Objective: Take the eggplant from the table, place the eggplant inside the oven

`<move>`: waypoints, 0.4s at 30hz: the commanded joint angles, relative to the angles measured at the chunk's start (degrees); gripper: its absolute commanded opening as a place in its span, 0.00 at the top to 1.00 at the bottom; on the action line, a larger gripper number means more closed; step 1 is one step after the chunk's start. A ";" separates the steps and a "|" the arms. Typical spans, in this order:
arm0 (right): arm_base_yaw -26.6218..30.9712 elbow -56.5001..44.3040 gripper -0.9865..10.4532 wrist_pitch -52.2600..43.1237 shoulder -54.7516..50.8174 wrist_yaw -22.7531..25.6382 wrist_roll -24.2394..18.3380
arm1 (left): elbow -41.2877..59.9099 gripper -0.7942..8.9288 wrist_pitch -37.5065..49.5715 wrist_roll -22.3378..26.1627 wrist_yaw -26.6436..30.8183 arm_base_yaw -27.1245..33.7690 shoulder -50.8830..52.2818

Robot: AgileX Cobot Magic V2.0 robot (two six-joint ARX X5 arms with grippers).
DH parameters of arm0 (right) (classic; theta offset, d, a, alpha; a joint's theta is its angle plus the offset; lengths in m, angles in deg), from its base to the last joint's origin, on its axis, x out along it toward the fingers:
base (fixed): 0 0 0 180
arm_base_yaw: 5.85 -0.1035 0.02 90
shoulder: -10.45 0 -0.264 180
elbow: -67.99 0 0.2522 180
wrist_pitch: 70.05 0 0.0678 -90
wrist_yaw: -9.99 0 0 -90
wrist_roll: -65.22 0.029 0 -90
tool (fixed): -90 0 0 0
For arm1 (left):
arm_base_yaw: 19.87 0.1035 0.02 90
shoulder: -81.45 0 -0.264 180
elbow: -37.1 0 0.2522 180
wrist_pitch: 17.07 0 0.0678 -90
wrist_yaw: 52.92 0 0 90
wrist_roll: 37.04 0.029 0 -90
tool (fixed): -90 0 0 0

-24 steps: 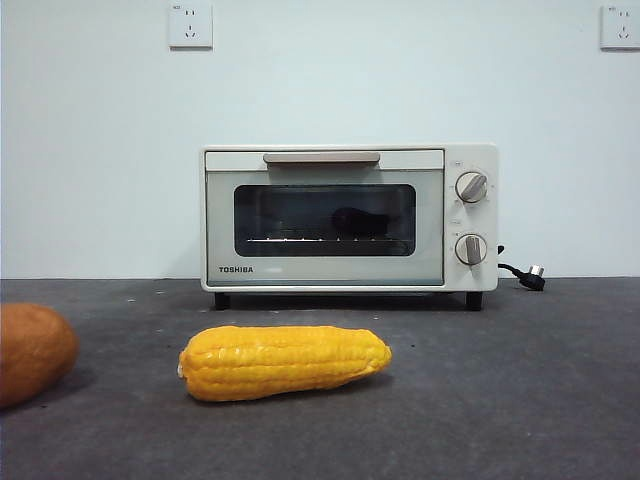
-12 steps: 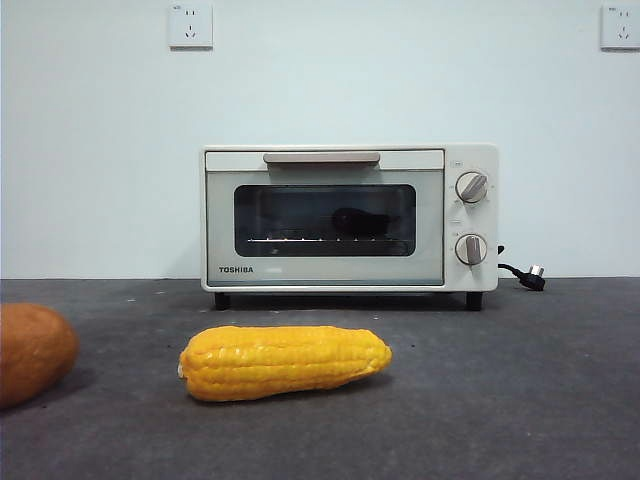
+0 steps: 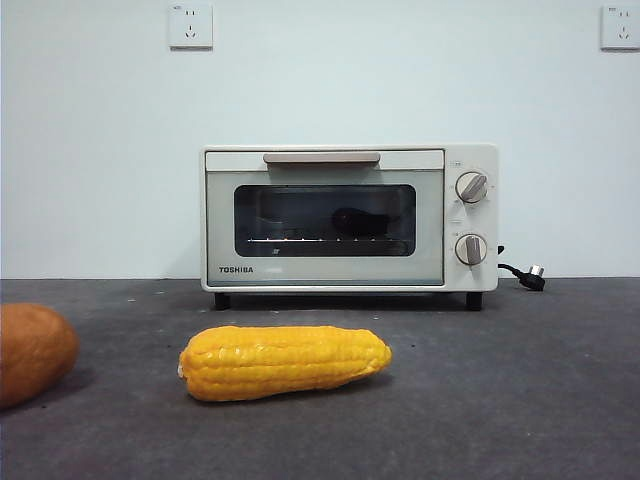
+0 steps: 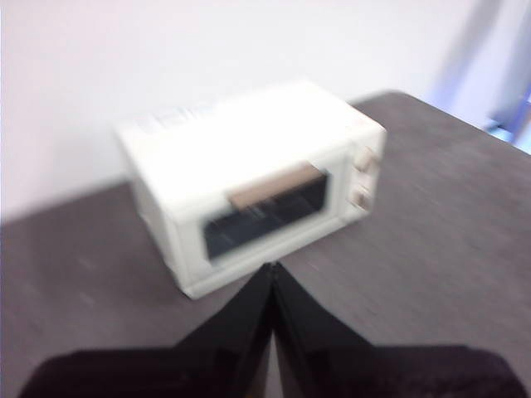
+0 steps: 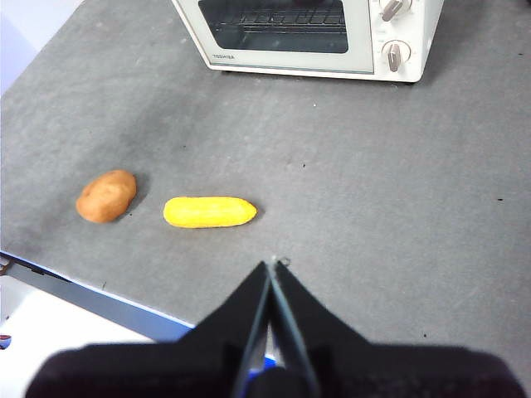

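The cream-white oven (image 3: 325, 270) stands at the back of the table (image 3: 500, 390) with its glass door closed. Through the window a dark rounded shape, the eggplant (image 3: 358, 221), lies on the wire rack inside. My left gripper (image 4: 271, 272) is shut and holds nothing; it hangs well above and in front of the oven (image 4: 249, 141), in a blurred picture. My right gripper (image 5: 272, 267) is also shut and holds nothing, high over the table's near side. Neither arm shows in the front view.
A yellow corn cob (image 3: 285, 361) lies on the table in front of the oven. An orange-brown rounded vegetable (image 3: 30, 352) sits to its left. The oven's power plug (image 3: 532, 275) rests at the oven's right. The table's edge (image 5: 83, 286) runs near the vegetable (image 5: 106, 196).
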 commanded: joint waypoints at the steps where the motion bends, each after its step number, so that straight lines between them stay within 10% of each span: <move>1: -0.02 0.00 0.91 1.27 0.02 0.26 -0.39 | -0.33 0.92 4.17 8.74 1.03 1.77 1.29; 12: -0.02 0.00 0.91 1.27 0.02 0.26 -0.39 | 0.52 0.92 10.64 17.33 -5.88 18.93 9.64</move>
